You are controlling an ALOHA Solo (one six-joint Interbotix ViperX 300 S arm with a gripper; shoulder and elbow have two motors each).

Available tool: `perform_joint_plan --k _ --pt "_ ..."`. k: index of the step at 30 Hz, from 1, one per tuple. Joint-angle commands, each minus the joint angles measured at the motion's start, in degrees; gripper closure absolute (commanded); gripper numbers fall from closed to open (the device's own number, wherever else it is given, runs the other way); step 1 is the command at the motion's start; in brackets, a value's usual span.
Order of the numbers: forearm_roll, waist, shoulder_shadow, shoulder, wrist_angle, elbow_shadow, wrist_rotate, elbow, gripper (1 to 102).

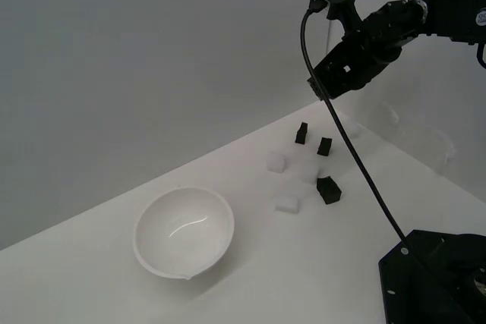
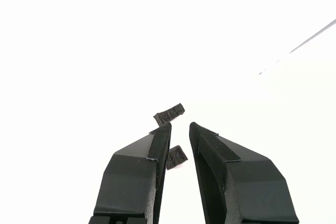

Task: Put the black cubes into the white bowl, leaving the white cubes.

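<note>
Three black cubes lie in a cluster on the white table at the exterior view's right: one (image 1: 301,133) far back, one (image 1: 324,146) beside it, one (image 1: 328,190) nearer. White cubes (image 1: 276,162) (image 1: 287,203) lie faintly beside them. The white bowl (image 1: 182,231) stands empty at the exterior view's left, well apart from the cubes. My gripper (image 1: 319,90) hangs in the air above and behind the cluster. In the wrist view the gripper (image 2: 180,128) has a narrow gap between its fingers and holds nothing. Two black cubes (image 2: 169,114) (image 2: 177,156) show on the table beyond the fingertips.
The arm's black base (image 1: 433,278) fills the exterior view's lower right corner. A black cable (image 1: 357,157) hangs from the wrist down to it, passing in front of the cubes. A grey wall stands behind the table's far edge (image 1: 228,142).
</note>
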Motion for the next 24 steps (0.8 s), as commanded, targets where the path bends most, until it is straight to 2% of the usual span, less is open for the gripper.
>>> perform_joint_plan --k 1,4,15,17,24 --pt "-1.1 0.4 -0.4 -0.8 -1.5 -0.4 0.4 -0.2 84" --pt "-1.3 0.4 -3.4 -3.7 -3.3 -0.4 0.4 -0.1 84" --pt "-4.3 0.4 -9.6 -9.8 -11.8 2.1 0.4 2.3 80" --pt "-4.7 0.4 -10.4 -10.7 -12.9 2.4 0.4 2.5 72" --pt "-5.9 0.4 -14.1 -14.4 -16.2 2.3 0.1 2.5 30"
